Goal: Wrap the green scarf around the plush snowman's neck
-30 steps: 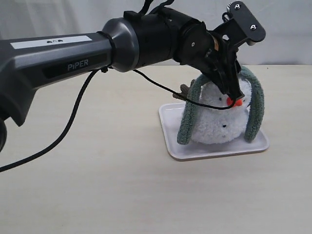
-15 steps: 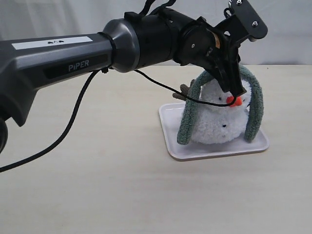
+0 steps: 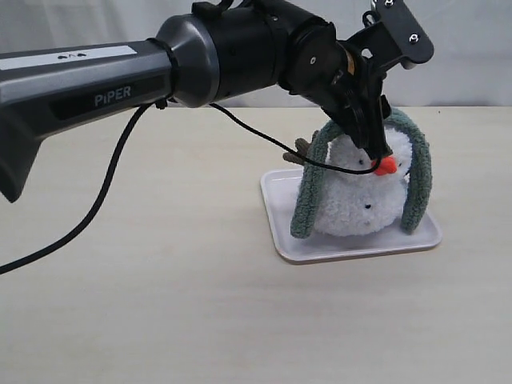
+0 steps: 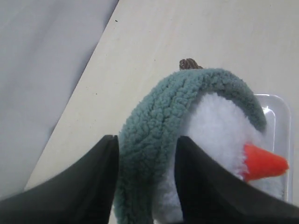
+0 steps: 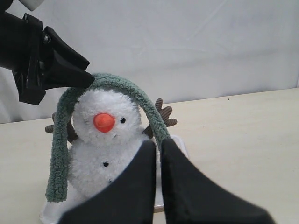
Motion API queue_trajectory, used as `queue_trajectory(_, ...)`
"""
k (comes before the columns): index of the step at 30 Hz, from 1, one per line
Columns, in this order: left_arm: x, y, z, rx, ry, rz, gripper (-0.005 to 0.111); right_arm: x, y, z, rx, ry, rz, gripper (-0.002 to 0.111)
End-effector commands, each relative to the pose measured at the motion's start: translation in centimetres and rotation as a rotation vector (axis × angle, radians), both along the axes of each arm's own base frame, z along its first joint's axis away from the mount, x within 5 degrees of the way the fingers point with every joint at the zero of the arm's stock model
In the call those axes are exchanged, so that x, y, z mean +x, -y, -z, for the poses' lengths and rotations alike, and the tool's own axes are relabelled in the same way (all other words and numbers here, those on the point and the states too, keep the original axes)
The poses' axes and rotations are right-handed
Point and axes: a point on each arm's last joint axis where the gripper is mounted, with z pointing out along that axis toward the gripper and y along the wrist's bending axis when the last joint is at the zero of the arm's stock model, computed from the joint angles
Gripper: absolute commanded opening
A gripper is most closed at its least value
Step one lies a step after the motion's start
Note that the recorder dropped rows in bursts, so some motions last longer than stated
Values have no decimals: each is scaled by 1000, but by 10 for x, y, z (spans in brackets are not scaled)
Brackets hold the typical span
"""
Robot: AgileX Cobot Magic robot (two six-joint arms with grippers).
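Note:
The plush snowman (image 3: 356, 204) stands upright on a white tray (image 3: 282, 232). The green scarf (image 3: 306, 192) arches over the top of its head, and both ends hang down its sides to the tray. My left gripper (image 3: 376, 150) hovers at the head, just above the orange nose (image 3: 386, 166). In the left wrist view the left gripper (image 4: 145, 139) is open and straddles the scarf (image 4: 159, 112), with white plush (image 4: 219, 130) showing beside it. My right gripper (image 5: 158, 141) is shut and empty, facing the snowman (image 5: 103, 158) and scarf (image 5: 60, 144) from a distance.
The long dark left arm (image 3: 200, 60) reaches across the table from the left, with a black cable (image 3: 104, 200) hanging below it. A pale wall or curtain (image 5: 187, 42) rises behind the table. The tray's rim sits close around the snowman.
The left gripper has lifted slightly off the snowman's face and the arm has shifted upward. The scarf and snowman have stayed where they were.

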Motion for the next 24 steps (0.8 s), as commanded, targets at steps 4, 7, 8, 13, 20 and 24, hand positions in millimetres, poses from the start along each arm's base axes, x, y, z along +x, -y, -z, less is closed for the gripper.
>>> queue_trajectory(4, 7, 6, 18, 1, 33, 5, 42, 0, 0, 1, -15, -8, -2, 4)
queue_trajectory(7, 10, 8, 16, -34, 68, -2, 42, 0, 0, 1, -15, -8, -2, 4)
queue_trajectory(8, 11, 9, 14, -58, 87, 0, 42, 0, 0, 1, -15, -8, -2, 4)
queue_trajectory(13, 14, 13, 14, -110, 125, 4, 42, 0, 0, 1, -15, -8, -2, 4)
queue_trajectory(20, 21, 11, 31, -82, 102, -9, 42, 0, 0, 1, -15, -8, -2, 4)
queue_trajectory(24, 26, 9, 36, -74, 98, -17, 42, 0, 0, 1, -15, -8, -2, 4)
